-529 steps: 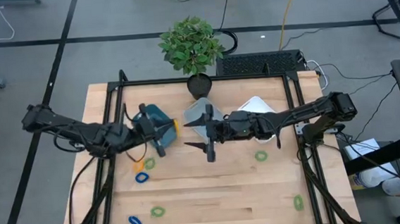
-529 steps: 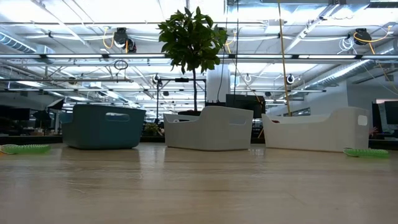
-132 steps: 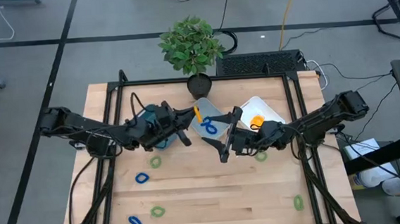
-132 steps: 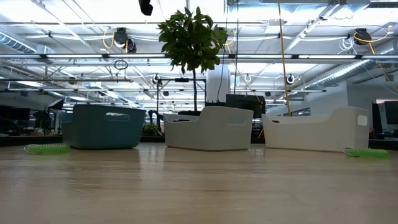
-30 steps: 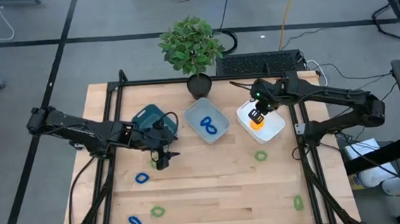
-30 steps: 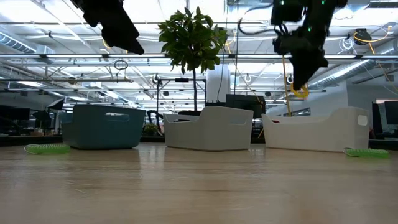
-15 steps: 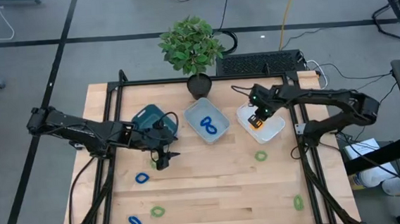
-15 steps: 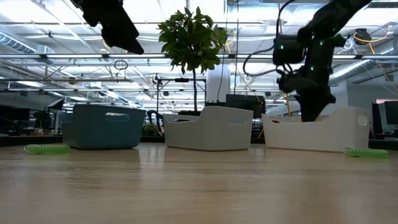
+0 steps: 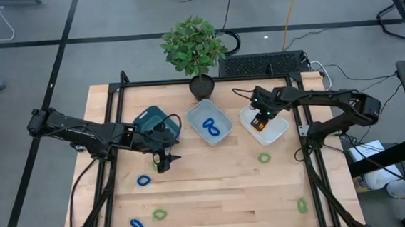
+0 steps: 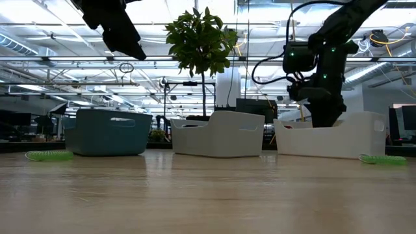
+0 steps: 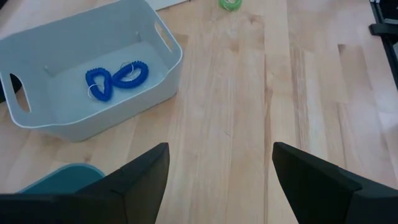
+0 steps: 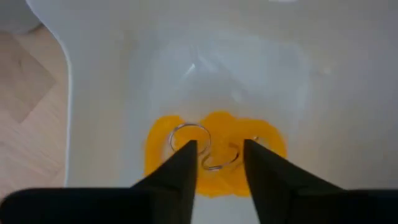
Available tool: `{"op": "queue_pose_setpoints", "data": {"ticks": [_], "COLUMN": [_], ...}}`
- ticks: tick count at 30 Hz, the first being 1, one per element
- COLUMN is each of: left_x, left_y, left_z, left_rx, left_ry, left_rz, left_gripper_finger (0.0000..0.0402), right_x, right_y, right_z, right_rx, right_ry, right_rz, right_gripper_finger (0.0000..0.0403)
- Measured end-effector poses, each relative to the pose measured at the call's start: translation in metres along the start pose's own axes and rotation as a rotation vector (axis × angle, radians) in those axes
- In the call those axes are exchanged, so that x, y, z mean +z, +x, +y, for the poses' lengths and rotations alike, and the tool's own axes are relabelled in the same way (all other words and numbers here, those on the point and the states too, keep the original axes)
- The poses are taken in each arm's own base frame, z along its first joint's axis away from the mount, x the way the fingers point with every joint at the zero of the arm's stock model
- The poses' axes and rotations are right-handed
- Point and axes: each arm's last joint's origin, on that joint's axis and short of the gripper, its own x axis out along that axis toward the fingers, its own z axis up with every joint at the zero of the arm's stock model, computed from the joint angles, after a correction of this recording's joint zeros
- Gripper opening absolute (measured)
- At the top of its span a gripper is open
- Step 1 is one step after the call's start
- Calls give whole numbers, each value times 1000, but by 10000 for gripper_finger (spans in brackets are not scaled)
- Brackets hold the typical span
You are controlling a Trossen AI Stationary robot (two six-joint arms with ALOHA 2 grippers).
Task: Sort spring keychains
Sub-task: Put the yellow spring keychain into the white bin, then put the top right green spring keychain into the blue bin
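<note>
My right gripper [image 9: 259, 122] points down into the white bin [image 9: 278, 128]. In the right wrist view its fingers stand apart [image 12: 221, 155] just over the orange spring keychains [image 12: 217, 124] on the bin's floor. My left gripper [image 9: 164, 161] hangs open [image 11: 221, 168] above the table, in front of the teal bin [image 9: 149, 121], holding nothing. Two blue keychains [image 11: 115, 78] lie in the grey-blue bin [image 9: 197, 121]. Green keychains [image 9: 264, 158] [image 9: 159, 214] and blue ones [image 9: 143, 180] [image 9: 136, 223] lie loose on the wood.
The three bins stand in a row across the table's far half, with a potted plant [image 9: 202, 87] behind them. Another green keychain [image 9: 302, 205] lies near the front right corner. A black frame runs along the table's edges.
My right gripper has come down into the white bin and let go of the orange keychain that hung below it. In the low view its fingers and the keychain now sit behind the bin's wall. My left gripper has come lower and opened.
</note>
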Motion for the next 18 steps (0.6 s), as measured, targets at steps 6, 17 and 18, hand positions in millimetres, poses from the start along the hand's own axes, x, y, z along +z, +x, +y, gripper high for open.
{"op": "queue_pose_setpoints", "data": {"ticks": [6, 17, 18], "left_x": [0, -1, -2], "left_y": [0, 0, 0], "left_z": [0, -1, -1], "left_rx": [1, 0, 0], "left_ry": [0, 4, 7], "left_rz": [2, 10, 16], "left_gripper_finger": [294, 294, 294], "right_x": [0, -9, -10], "right_y": [-12, -39, -42], "right_z": [3, 19, 22], "right_rx": [-19, 57, 69], "right_ry": [-46, -125, -137], "right_rz": [-92, -230, -251], "right_gripper_finger": [205, 290, 292]}}
